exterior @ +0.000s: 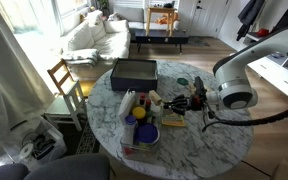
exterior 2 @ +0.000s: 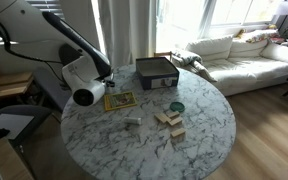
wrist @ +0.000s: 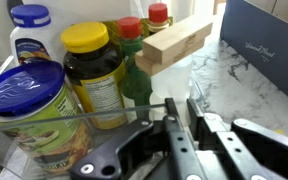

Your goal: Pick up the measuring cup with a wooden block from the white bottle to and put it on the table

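In the wrist view my gripper is closing on the thin edge of a measuring cup. A pale wooden block sits in the cup. The cup is above the marble table, beside the clear bin of jars. In an exterior view the gripper hangs over the table's middle, next to wooden blocks. A slim white bottle lies on the table in an exterior view. In the wrist view I cannot tell whether the bottle is under the cup.
A clear bin holds a blue-lidded jar, a yellow-lidded jar, a blue-capped white bottle and red-capped bottles. A black box stands at the far edge. Loose wooden blocks lie mid-table.
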### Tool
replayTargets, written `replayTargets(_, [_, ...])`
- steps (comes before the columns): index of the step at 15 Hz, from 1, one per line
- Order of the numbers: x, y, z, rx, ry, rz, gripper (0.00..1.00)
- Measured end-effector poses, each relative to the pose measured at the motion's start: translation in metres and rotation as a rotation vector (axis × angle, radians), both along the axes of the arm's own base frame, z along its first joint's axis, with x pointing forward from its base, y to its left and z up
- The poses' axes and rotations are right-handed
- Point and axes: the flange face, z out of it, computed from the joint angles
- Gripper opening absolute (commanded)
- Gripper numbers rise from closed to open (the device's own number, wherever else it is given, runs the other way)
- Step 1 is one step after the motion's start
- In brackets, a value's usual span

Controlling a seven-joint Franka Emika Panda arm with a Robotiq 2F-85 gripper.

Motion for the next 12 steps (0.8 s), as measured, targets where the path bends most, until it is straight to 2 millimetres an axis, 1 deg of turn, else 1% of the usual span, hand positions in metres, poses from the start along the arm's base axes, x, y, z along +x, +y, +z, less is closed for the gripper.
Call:
replayTargets(7, [0.0003,-0.0015,-0.0005,-0.009,-0.032,0.016,0.04])
replayTargets(12, [0.0011,-0.0046,0.0033,-0.037,-0.071,0.032,0.04])
